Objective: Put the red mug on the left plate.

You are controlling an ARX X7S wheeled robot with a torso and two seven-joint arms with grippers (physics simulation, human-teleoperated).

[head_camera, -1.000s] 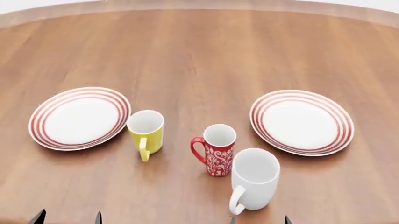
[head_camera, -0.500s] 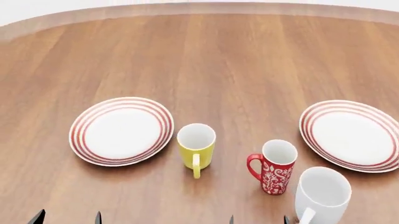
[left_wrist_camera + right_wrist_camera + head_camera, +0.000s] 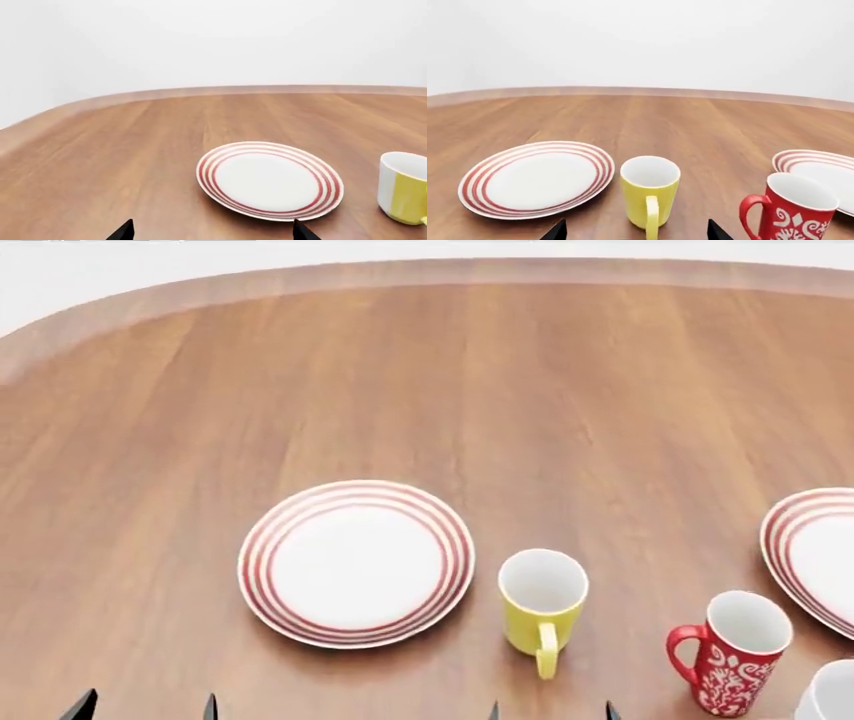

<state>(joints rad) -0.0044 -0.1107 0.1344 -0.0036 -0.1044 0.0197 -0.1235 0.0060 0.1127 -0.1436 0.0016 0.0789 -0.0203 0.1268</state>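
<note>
The red mug (image 3: 730,652) with white scrollwork stands upright at the lower right of the head view, handle to its left; it also shows in the right wrist view (image 3: 793,212). The left plate (image 3: 356,562), white with red rings, lies left of centre and shows in both wrist views (image 3: 269,179) (image 3: 537,178). My left gripper (image 3: 147,708) and right gripper (image 3: 551,710) are open and empty at the near table edge; only their dark fingertips show (image 3: 211,231) (image 3: 635,231). Both are well short of the mug.
A yellow mug (image 3: 542,608) stands between the left plate and the red mug, straight ahead of my right gripper (image 3: 650,195). The second ringed plate (image 3: 814,558) is cut off at the right edge. A white mug's rim (image 3: 830,695) peeks in at the lower right corner.
The view has swung left: plates and mugs have all slid rightward in the head view. The white mug and right plate are now mostly out of frame. Nothing on the table has moved.
</note>
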